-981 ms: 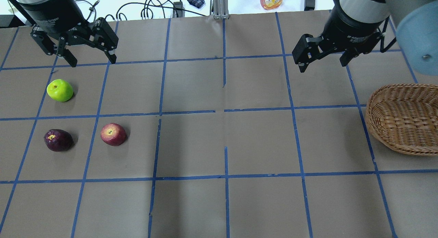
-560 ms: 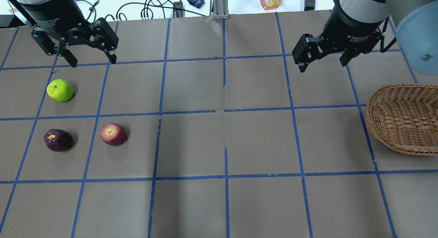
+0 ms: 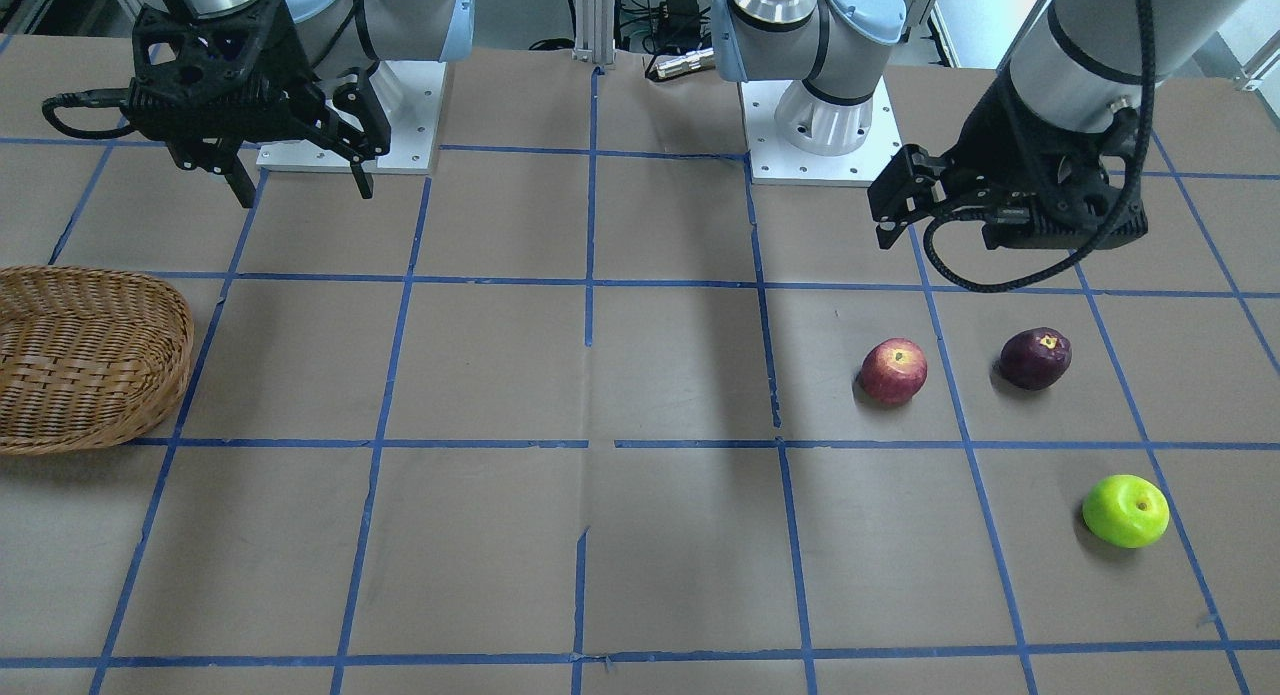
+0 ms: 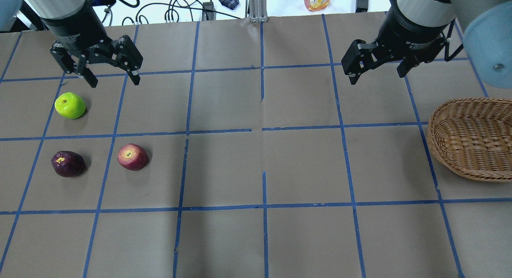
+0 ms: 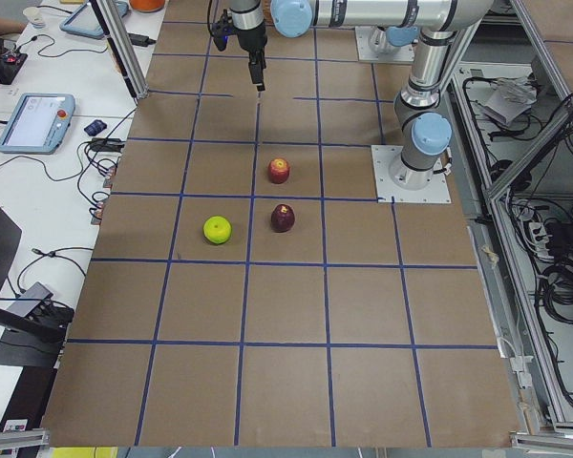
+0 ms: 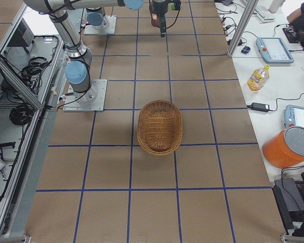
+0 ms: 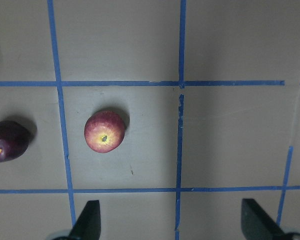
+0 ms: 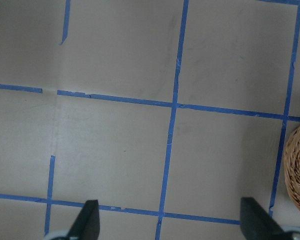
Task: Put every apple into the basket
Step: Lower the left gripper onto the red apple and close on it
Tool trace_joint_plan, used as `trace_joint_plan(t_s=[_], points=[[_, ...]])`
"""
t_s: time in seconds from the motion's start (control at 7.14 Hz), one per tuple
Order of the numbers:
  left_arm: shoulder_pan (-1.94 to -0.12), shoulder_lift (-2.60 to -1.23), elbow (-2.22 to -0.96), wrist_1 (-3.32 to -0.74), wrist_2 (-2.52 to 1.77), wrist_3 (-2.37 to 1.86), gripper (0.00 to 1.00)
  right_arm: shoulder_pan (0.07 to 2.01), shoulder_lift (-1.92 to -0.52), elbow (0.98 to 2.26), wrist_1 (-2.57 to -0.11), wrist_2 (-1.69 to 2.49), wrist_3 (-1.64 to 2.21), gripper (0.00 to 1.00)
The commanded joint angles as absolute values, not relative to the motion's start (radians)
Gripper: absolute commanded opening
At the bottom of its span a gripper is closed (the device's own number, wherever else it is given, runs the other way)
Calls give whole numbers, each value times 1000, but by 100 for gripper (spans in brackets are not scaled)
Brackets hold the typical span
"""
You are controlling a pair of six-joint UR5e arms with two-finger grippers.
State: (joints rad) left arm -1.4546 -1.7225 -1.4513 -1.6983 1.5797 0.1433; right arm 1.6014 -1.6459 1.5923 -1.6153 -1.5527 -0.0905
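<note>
**Apples and basket: holdings on the table**

We record the left gripper point(image 4: 115, 81) with jaws spread, empty. Below them lie the red apple point(image 4: 133, 157) and, off to one side, the maroon apple point(image 4: 68, 163) and green apple point(image 4: 70, 105). The right gripper point(image 4: 377, 76) is spread and empty, with the wicker basket point(image 4: 468, 144) well outside its jaws.

A brown woven basket point(image 6: 159, 126) sits in the middle of the frame on a brown table point(image 6: 111, 202) with blue lines. The right arm point(image 6: 73, 50) stands at the left and bends across the top. A yellow bottle point(image 6: 257, 77) is at the right. An orange tub point(image 6: 289, 148) is at the lower right.
</note>
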Motion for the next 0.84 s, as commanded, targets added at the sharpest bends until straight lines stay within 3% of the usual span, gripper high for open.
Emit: trace_joint_plan(t_s=[0.0,0.28,0.7], points=[[-1357,-1778,-1647,-1384,1603,265,100,1601,-1646,1594,-1614,-1552,-91,100],[-1331,-1747,-1773,-1348,1606,314,100,1601,-1646,1594,-1615,-1554,-91,100],[-1321,-1753,-1865,-1217,1661,350,100,1601,-1646,1595,-1615,-1552,-91,100]])
